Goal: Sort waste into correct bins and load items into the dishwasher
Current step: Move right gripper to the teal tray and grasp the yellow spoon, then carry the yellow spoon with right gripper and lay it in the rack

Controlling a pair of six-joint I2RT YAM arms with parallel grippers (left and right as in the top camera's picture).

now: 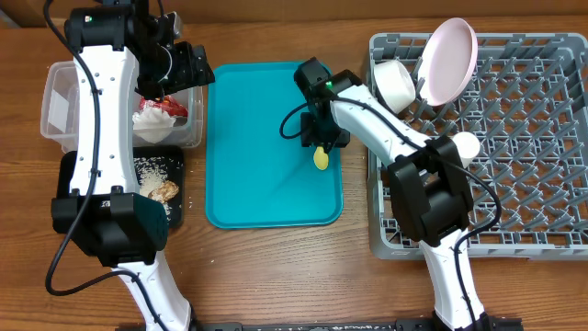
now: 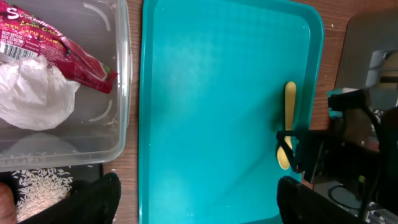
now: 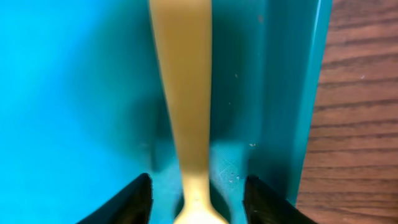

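A yellow spoon (image 1: 321, 158) lies on the teal tray (image 1: 257, 138) near its right edge. My right gripper (image 1: 322, 138) is down over it, open. In the right wrist view its fingers (image 3: 134, 199) straddle the spoon's handle (image 3: 183, 93), with a gap on each side. My left gripper (image 1: 195, 66) hovers open and empty between the clear tub (image 1: 60, 92) and the teal tray. The tub holds a red wrapper (image 2: 56, 43) and a white napkin (image 2: 34, 93). Rice (image 1: 152, 167) and a brown lump (image 1: 163, 190) lie in the black tray (image 1: 66, 175).
The grey dish rack (image 1: 533, 138) stands at the right, close against the teal tray. A pink plate (image 1: 448, 60), a white bowl (image 1: 393, 83) and a white cup (image 1: 464, 145) sit in its left part. Bare wood lies in front.
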